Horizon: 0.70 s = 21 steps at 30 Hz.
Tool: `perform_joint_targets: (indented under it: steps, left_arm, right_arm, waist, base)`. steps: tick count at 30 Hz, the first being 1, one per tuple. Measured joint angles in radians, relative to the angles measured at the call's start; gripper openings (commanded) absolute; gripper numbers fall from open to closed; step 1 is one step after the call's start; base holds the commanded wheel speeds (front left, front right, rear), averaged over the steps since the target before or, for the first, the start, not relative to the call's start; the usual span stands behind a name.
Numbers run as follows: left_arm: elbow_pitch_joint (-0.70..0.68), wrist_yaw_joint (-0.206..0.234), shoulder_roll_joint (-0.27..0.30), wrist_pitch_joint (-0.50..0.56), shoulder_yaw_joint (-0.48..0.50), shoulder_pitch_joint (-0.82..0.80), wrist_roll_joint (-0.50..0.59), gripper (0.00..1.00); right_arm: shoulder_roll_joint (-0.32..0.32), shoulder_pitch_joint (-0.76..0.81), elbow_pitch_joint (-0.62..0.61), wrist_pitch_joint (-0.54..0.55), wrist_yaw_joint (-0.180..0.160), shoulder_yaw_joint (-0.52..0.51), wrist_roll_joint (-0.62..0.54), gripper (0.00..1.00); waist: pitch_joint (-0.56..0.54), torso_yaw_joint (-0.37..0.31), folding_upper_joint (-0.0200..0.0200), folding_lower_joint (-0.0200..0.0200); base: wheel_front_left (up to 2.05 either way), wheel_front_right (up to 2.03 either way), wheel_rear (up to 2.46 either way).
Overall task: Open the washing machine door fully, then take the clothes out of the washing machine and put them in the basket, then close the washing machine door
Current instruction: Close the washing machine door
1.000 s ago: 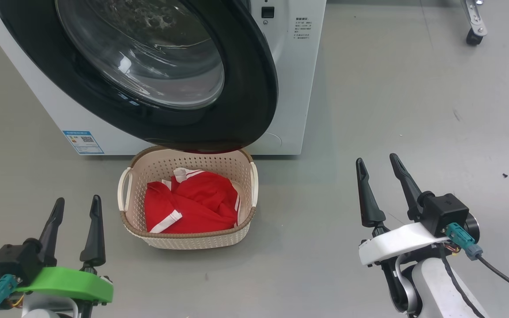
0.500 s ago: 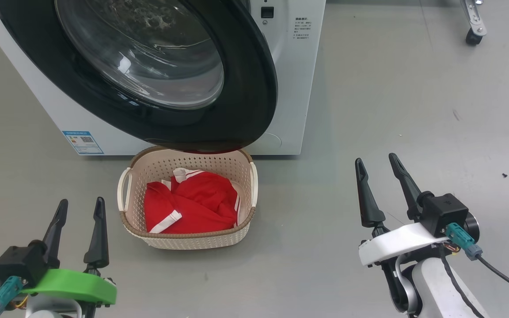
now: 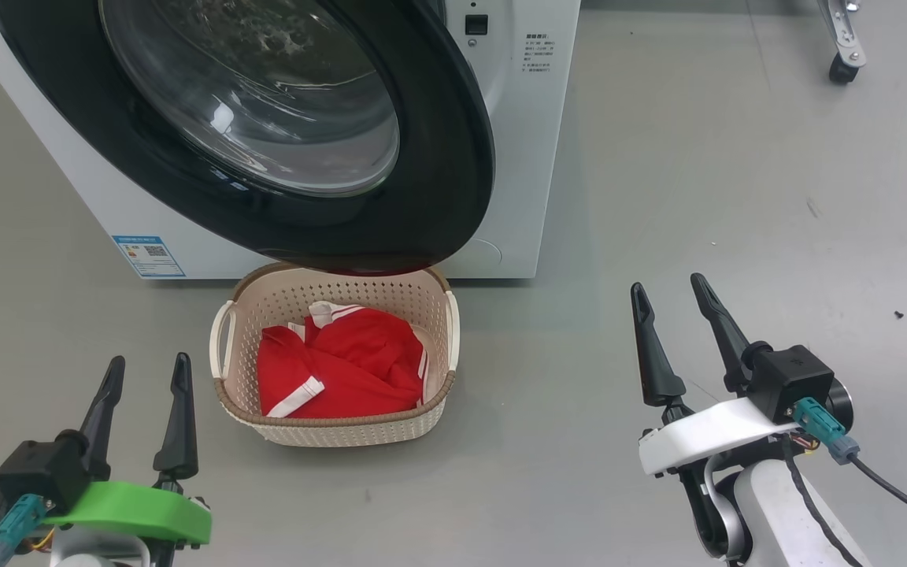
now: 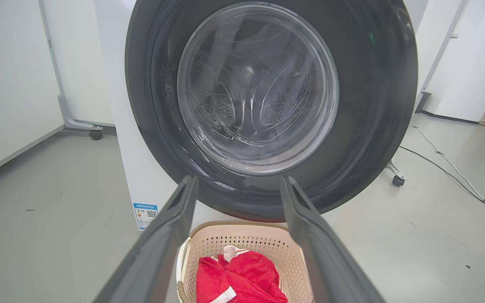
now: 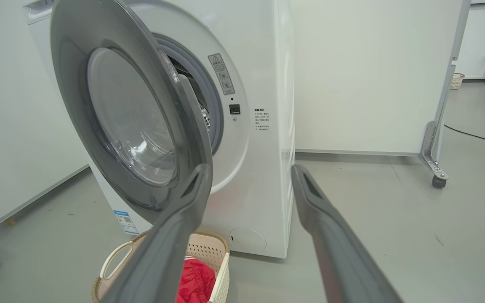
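The washing machine (image 3: 532, 157) is white, and its door (image 3: 438, 157), black-rimmed with a glass bowl, stands partly swung out over the basket (image 3: 434, 409). In the right wrist view the door (image 5: 112, 118) is ajar, with a gap to the grey gasket behind it. The cream basket sits on the floor against the machine's front and holds the red clothes (image 3: 351, 362) with white trim. My left gripper (image 3: 149, 362) is open and empty, low to the basket's left. My right gripper (image 3: 666, 283) is open and empty, to the basket's right. The left wrist view looks straight at the door (image 4: 373, 105) above the basket (image 4: 242, 240).
Grey floor lies all around. A wheeled metal leg (image 3: 843, 67) stands at the far right, belonging to a white partition panel (image 5: 369, 75) behind the machine. Cables (image 4: 449, 164) trail over the floor to the right. A blue label (image 3: 148, 256) marks the machine's lower left front.
My left gripper has drifted slightly right and lower in the head view. The right gripper, door, basket and clothes stay as they were.
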Motion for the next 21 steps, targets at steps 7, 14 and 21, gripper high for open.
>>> perform_joint_targets:
  steps: [7, 14, 21]
  left_arm:
    - [0.001, 0.000, -0.008, 0.000, 0.000, 0.001, 0.008, 1.00]
    - [0.001, 0.000, -0.017, 0.000, 0.000, 0.001, 0.009, 1.00]
    - [0.000, -0.002, -0.023, 0.000, -0.006, 0.001, 0.015, 1.00]
  right_arm:
    - [0.000, 0.001, 0.000, 0.000, 0.000, 0.000, -0.008, 1.00]
    - [0.000, 0.001, 0.000, 0.000, 0.000, -0.004, -0.008, 0.62]
    - [0.000, 0.001, -0.009, 0.000, 0.003, -0.003, -0.026, 0.00]
  waist:
    - [-0.002, 0.000, 0.0000, 0.0000]
    - [0.000, 0.001, 0.0000, 0.0000]
    - [0.012, 0.010, 0.0000, 0.0000]
  base:
    - [0.00, 0.00, 0.00]
    - [0.00, 0.00, 0.00]
    - [0.00, 0.00, 0.00]
